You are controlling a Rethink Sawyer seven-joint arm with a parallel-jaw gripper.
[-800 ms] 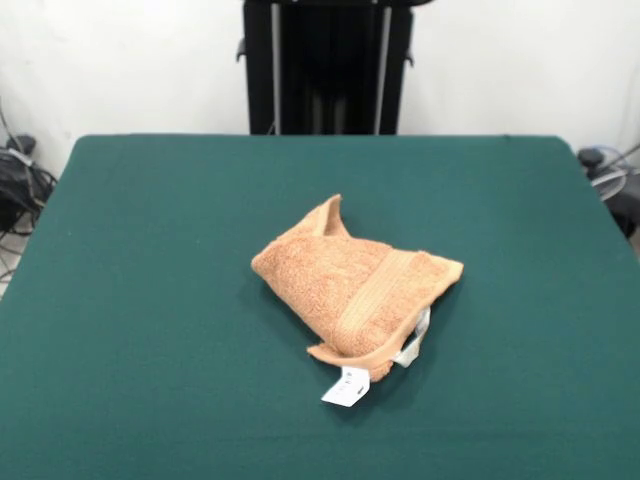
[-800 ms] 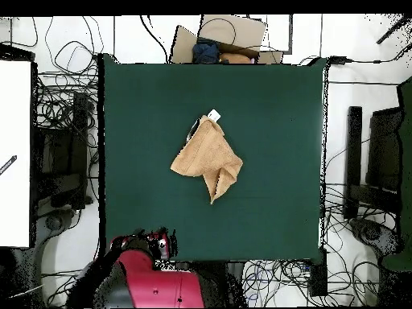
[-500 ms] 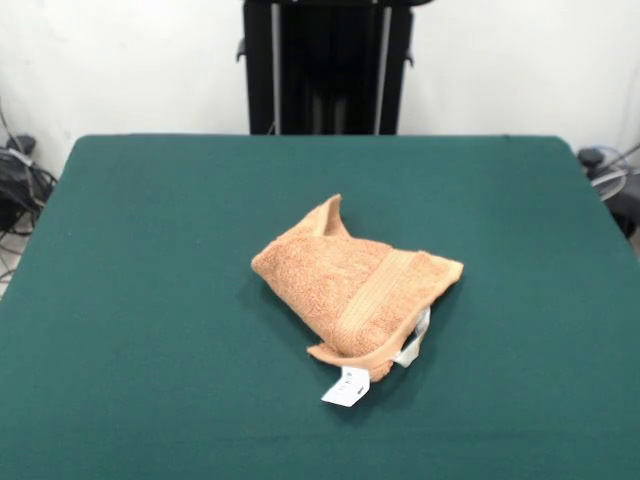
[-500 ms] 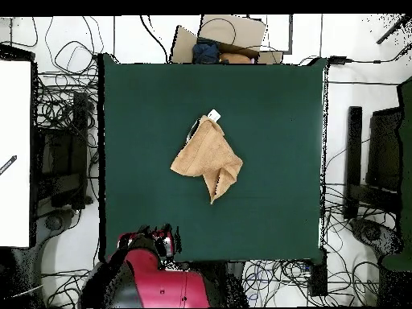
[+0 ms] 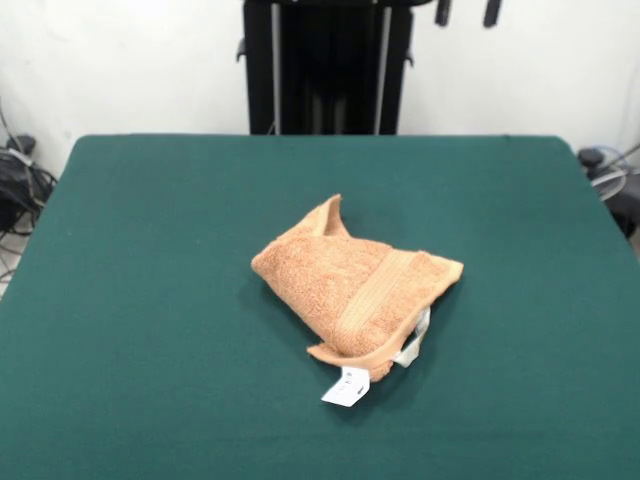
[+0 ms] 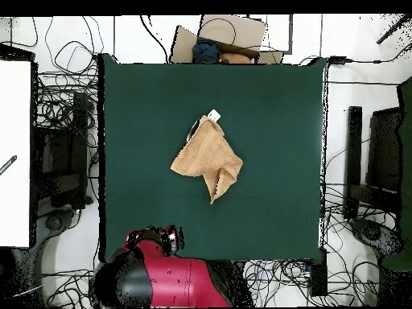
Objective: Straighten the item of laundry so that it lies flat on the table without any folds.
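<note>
Towel bunched mid-table, gripper high at the back

From the front, the towel (image 5: 355, 298) sits crumpled on the table (image 5: 150, 300) — two tags at its near edge — with the gripper (image 5: 465, 12) tips apart, holding nothing. From overhead, the towel (image 6: 208, 158) lies centrally; the arm (image 6: 169, 278) hangs at the table's edge.

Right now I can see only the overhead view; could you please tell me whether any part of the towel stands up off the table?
Observer: Yes. In the front view, the hand towel rises into a peak on its far side.
Operator: Thank you. Where are the jaws?
Observer: Only their two tips show, at the front view's top edge. They are apart, with nothing between them, well clear of the towel.
Operator: And the tags?
Observer: There are two white tags. One tag lies on the table at the towel's near edge, and the second tag hangs under the fold beside it.
</note>
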